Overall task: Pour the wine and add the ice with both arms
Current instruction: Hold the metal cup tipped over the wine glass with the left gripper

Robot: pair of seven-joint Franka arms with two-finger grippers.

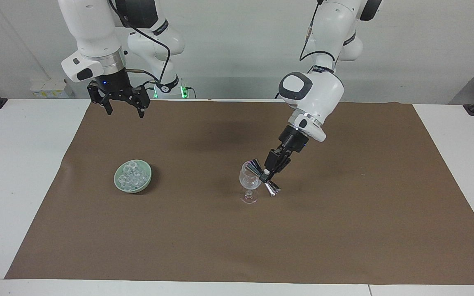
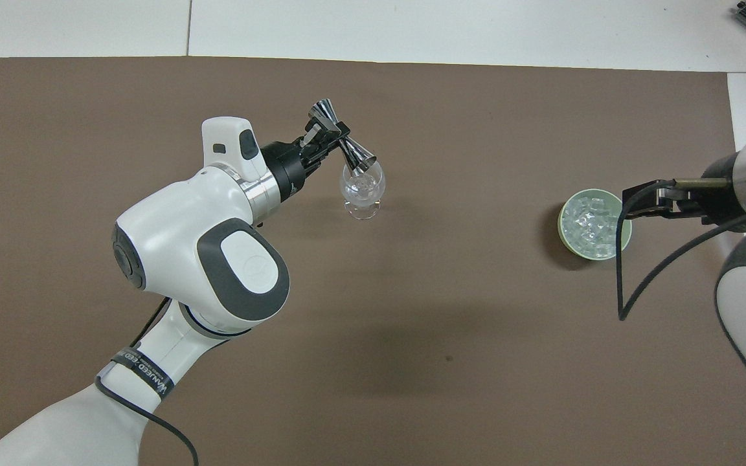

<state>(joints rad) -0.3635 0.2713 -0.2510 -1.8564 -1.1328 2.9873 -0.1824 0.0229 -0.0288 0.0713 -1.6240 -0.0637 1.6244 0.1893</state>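
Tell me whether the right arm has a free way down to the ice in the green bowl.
Probably yes. The right pincer hangs open and empty, the ice lies uncovered in the green bowl, and the left pincer is busy tipping the jigger at the wine glass.

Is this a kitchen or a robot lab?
Most likely a robot lab, set up like a small bar. Two white robot arms stand at a plain table covered with brown paper. The left gripper tips a metal jigger over a wine glass, and the open right gripper waits above the table, near a bowl of ice.
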